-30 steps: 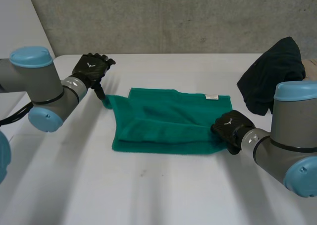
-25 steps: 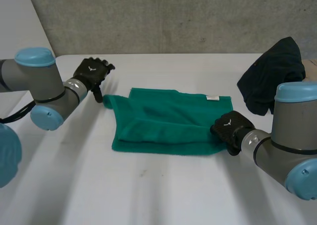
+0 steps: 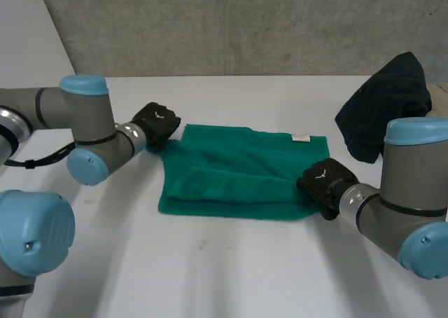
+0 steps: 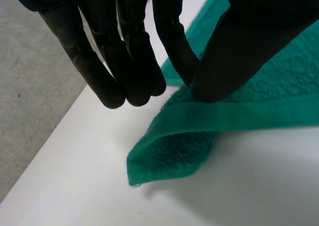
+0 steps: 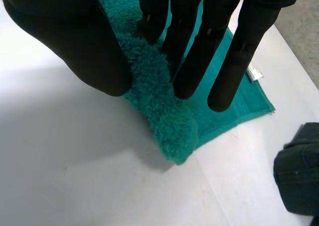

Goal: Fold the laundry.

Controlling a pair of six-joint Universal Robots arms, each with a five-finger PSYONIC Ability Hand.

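Pinching towel (image 3: pixel 231 167) edges: left hand (image 3: pixel 157 122), right hand (image 3: pixel 320 178)

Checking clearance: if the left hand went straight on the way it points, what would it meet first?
Likely the green towel, whose corner the left hand pinches, then the table beneath.

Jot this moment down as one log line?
left hand: pinches towel, far left corner | right hand: pinches towel, near right corner | dark cloth: heaped far right
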